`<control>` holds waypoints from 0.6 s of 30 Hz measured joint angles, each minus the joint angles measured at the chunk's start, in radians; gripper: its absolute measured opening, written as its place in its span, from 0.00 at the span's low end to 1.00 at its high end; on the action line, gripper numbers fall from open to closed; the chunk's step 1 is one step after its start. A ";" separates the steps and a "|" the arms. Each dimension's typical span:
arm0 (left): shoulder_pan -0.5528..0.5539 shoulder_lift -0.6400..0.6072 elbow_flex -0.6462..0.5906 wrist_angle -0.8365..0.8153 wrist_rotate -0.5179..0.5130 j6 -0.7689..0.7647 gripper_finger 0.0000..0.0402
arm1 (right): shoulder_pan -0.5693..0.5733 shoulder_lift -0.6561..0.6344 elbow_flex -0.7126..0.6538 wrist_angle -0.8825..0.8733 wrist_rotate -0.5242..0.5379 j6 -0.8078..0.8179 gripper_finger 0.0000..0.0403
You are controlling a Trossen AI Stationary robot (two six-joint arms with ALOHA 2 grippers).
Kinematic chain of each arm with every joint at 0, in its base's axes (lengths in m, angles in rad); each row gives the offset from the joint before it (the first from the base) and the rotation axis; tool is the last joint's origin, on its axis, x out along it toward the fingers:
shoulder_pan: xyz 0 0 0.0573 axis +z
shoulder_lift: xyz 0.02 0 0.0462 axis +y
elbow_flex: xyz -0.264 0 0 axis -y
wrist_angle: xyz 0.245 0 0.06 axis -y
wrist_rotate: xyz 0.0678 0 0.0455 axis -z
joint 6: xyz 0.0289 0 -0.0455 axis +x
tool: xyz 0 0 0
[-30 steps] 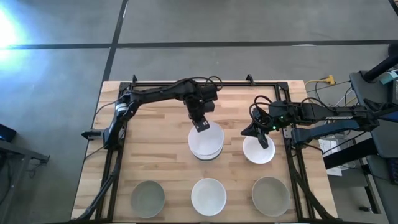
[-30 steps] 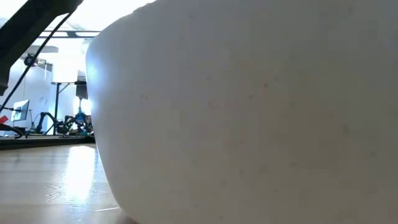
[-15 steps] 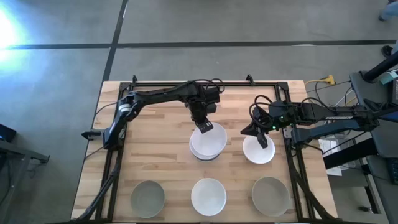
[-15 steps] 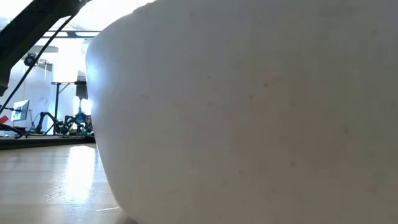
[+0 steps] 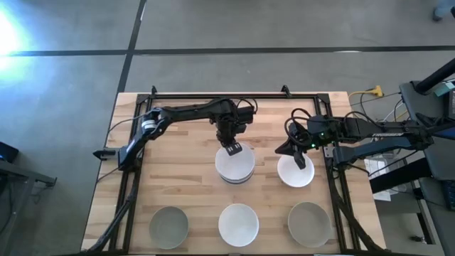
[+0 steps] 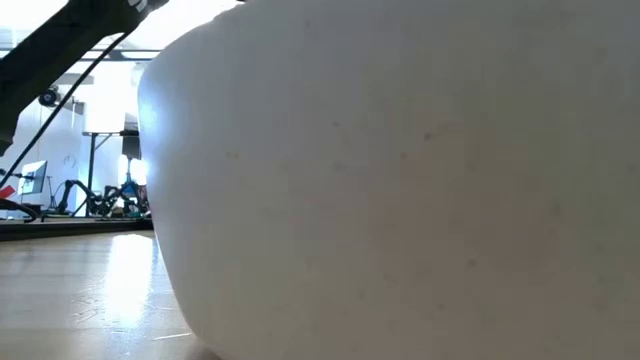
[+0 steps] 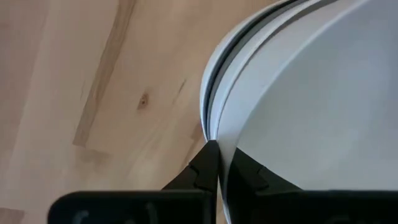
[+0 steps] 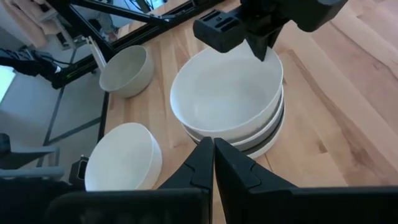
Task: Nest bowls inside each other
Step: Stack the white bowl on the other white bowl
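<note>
- Left gripper [image 5: 232,148] sits at the far rim of the stack of bowls [image 5: 235,166] in the middle of the table, fingers pinched on that top white bowl's rim — its wrist view shows one finger inside the wall and one outside.
- Right gripper [image 5: 301,161] is over the single white bowl [image 5: 296,173] just right of the stack. Fingers pressed together, nothing between them as far as I can see.
- Step in hand, my read: the top bowl is being seated or squared up on the stack. It looks a bit off-centre from the ones under it, so I'd guess it isn't fully settled.
- Next move probably calls for letting go of that rim cleanly, then going after one of the loose bowls. The single white one on the right is the closest candidate.
- Other loose ones sit in the near row: a grey-green bowl [image 5: 169,226] on the left, a white bowl [image 5: 238,224] in the middle and another grey-green bowl [image 5: 309,223] on the right.
- Hard to make out: how many bowls are in the stack. I see white rims with a dark one sandwiched in the wrist views — can't count them properly.
- Low view is basically useless: a white bowl wall right at the lens blocks nearly everything, so no side check on how level the stack is.
</note>
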 joint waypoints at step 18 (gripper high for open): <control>-0.018 0.023 -0.001 0.019 0.005 0.033 0.24 | 0.000 0.000 0.000 -0.001 0.000 -0.045 0.02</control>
